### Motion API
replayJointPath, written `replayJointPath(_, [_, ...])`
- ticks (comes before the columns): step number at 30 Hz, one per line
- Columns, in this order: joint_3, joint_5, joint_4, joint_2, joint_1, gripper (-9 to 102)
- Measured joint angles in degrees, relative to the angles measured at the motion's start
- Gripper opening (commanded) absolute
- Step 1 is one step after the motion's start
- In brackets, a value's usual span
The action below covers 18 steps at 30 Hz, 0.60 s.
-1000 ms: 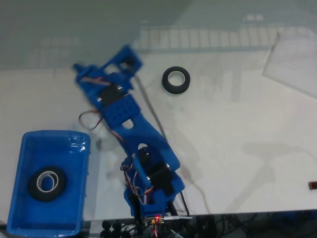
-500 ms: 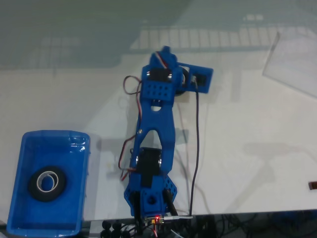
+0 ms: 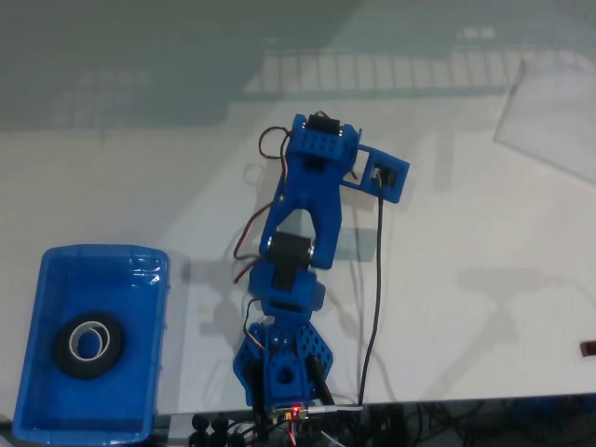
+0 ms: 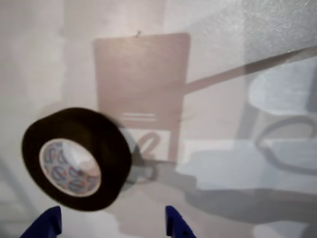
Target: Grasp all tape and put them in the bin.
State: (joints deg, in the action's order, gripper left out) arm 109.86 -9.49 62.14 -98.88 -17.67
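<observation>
In the wrist view a black tape roll (image 4: 106,153) with a pale printed core lies flat on the white table. It sits just beyond my blue fingertips (image 4: 45,224), nearer the left one. My gripper (image 4: 111,228) is open, with bare table between the tips. In the fixed view the blue arm's wrist (image 3: 321,154) hangs over the spot where that roll lies and hides it. The blue bin (image 3: 42,391) stands at the lower left with another black tape roll (image 3: 88,345) lying flat inside it.
A clear plastic sheet (image 3: 559,121) lies at the table's upper right. A small dark object (image 3: 589,349) sits at the right edge. A black cable (image 3: 375,279) runs from the wrist camera down to the arm's base (image 3: 279,377) at the front edge.
The arm has swung from the left over to the tape roll on the table, then drawn back and folded; the roll is now covered by the wrist in the fixed view.
</observation>
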Motion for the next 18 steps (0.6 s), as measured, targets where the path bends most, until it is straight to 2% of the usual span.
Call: replayJointPath(18, [-15.2, 0.0, 3.3, 20.8, -0.6, 25])
